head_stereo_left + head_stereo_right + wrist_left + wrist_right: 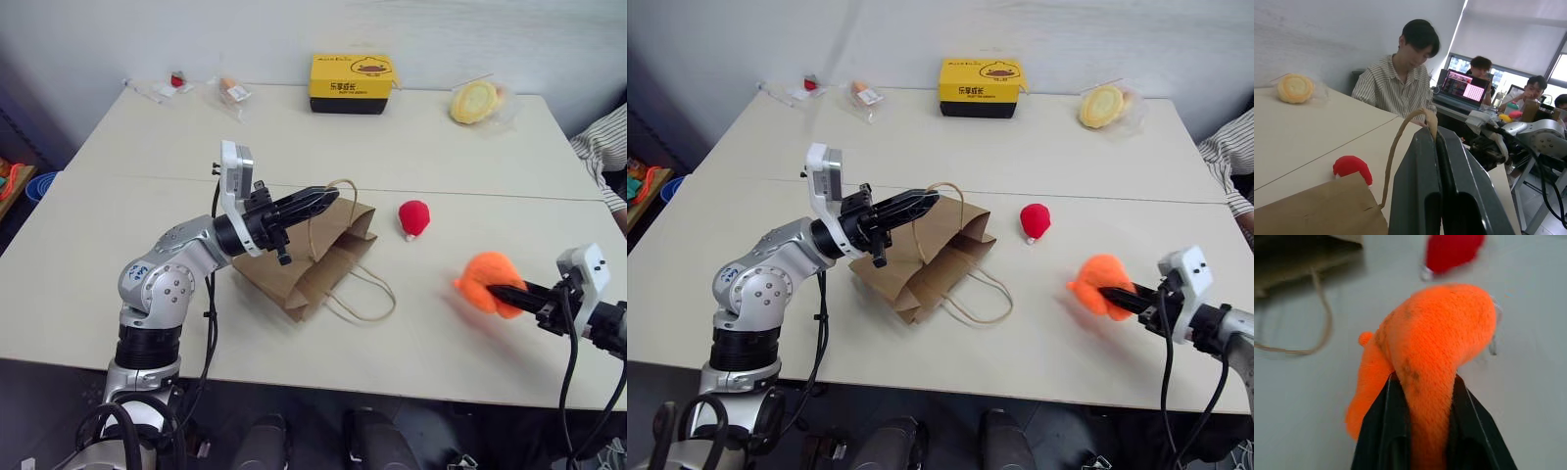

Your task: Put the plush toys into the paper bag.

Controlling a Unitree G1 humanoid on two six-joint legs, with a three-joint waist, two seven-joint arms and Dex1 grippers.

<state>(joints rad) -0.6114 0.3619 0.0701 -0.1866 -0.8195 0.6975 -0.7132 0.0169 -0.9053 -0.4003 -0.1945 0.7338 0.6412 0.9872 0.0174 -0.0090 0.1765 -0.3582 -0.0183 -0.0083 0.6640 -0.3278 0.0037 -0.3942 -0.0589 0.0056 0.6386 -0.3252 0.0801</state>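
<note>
- From the head, our two eye views look forward and down over the white table (pixel 411 157), the second set slightly to the side; both share the paper bag (pixel 313 259) and the two toys.
- Our left wrist view looks nearly level along the left gripper (pixel 1437 147), across the table toward seated people (pixel 1400 78).
- Our right wrist view looks down, very near the orange toy (pixel 1440 342); it shares the red toy (pixel 1452 252) with the other views.

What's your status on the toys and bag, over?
Left gripper shut on the paper bag's upper handle. Right gripper shut on orange plush. Red plush on table beside bag. Path clear.
</note>
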